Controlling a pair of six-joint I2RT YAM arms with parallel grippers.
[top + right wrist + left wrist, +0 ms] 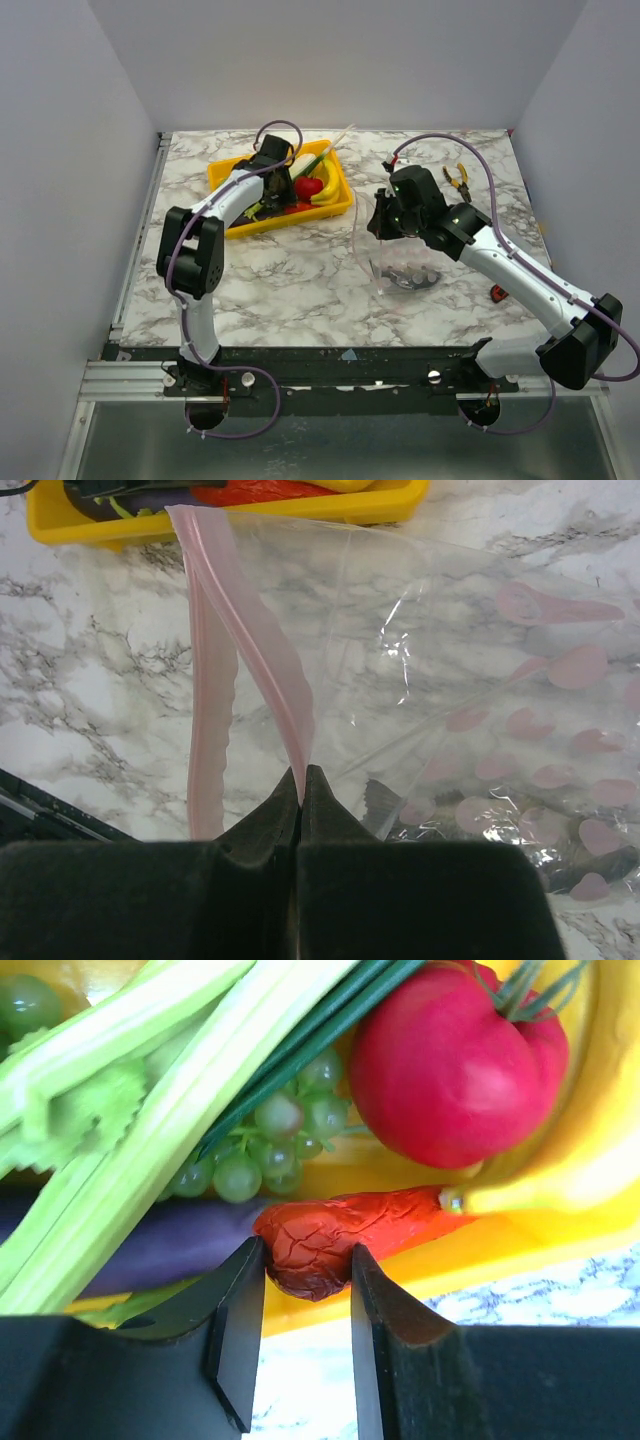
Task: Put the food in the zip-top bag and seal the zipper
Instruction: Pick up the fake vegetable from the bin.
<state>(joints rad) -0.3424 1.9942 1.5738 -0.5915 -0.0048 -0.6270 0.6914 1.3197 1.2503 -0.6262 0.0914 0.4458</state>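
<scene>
**Figure. Two-arm bag loading: carrot pick from the tray while the bag mouth is held open**

The marble surface (300,300) fills the overhead view. Right of centre lies the clear zip-top bag (372,245), printed with pink shapes. A grey fish-like toy (405,279) appears to sit inside it already. The yellow tray (320,213) sits at upper centre-left, near the bag mouth but apart from it.

In the left wrist view the tray holds, from large to small:
- celery (150,1110) across the upper left
- a tomato (450,1060) at upper right
- a banana (590,1110) along the right edge
- a purple aubergine (150,1250) at lower left
- green grapes (270,1140) at centre
- an orange carrot (380,1218) along the lower rim

The left end effector (308,1252) has a finger on each side of the carrot's blunt end. Both appear to touch it, so it reads as closed on the carrot.

The right end effector (302,780) is closed, pinching one lip of the pink zipper (255,640) at lower centre. The other lip hangs apart to its left, so the mouth gapes.

The step in hand, as judged, is lifting the carrot out. The grip sits at the very end of the toy, so a straight upward lift before any sideways travel should clear the rim and the banana tip by the carrot's thin end. The carrot can then go thin end first into the gap between the lips, with the held lip raised and steady.
</scene>
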